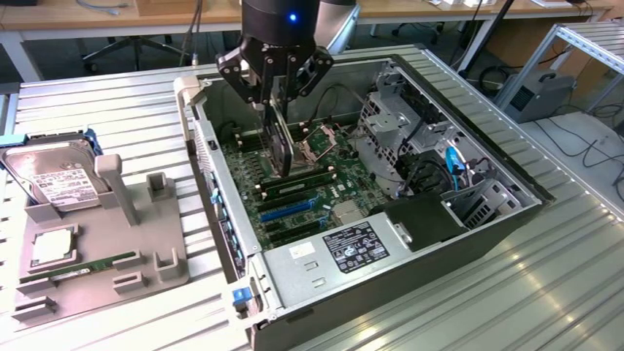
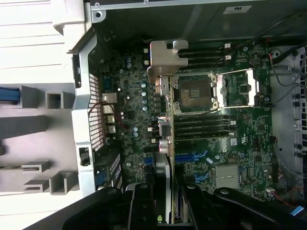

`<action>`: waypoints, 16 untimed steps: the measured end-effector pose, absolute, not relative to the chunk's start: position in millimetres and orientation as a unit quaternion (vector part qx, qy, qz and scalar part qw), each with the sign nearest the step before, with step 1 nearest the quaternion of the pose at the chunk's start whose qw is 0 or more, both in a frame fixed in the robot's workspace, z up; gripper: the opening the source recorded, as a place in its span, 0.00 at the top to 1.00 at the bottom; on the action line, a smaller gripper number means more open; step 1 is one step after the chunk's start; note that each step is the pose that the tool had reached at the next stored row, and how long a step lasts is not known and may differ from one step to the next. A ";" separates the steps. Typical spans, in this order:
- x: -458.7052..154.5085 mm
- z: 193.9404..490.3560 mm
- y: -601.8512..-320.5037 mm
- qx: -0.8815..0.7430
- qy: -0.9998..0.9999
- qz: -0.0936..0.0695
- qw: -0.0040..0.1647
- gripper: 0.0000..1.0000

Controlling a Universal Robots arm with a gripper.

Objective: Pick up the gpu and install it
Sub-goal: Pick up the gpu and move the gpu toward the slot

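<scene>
Under the gripper (image 1: 278, 91) in the exterior view, the gpu (image 1: 280, 146) hangs pinched between both fingers, over the green board (image 1: 337, 164) inside the computer case (image 1: 487, 183). Its long side seems to point down, away from the gripper. In the wrist view, its shiny bracket (image 2: 163, 60) sits at the end farthest from the fingers (image 2: 141, 206). Keep it straight, and line its edge up with a blue slot (image 2: 192, 156) before pressing.

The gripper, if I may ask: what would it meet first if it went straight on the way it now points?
Likely the motherboard: the gripper points down into the open case, and the gpu it holds would touch first; the gap left is unclear.
</scene>
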State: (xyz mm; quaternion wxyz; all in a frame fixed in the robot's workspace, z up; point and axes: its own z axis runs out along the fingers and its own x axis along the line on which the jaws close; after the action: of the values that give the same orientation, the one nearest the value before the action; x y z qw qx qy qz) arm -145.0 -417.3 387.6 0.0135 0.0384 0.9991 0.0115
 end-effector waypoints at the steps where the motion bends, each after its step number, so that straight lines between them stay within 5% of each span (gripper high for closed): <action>1: -144.8 387.4 -417.3 0.038 0.999 0.011 0.014 0.73; 16: -140.7 384.1 -417.3 0.038 0.999 0.011 0.014 0.73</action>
State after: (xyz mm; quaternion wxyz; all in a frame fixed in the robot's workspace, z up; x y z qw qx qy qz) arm -140.7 -417.3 384.1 0.0135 0.0384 0.9991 0.0115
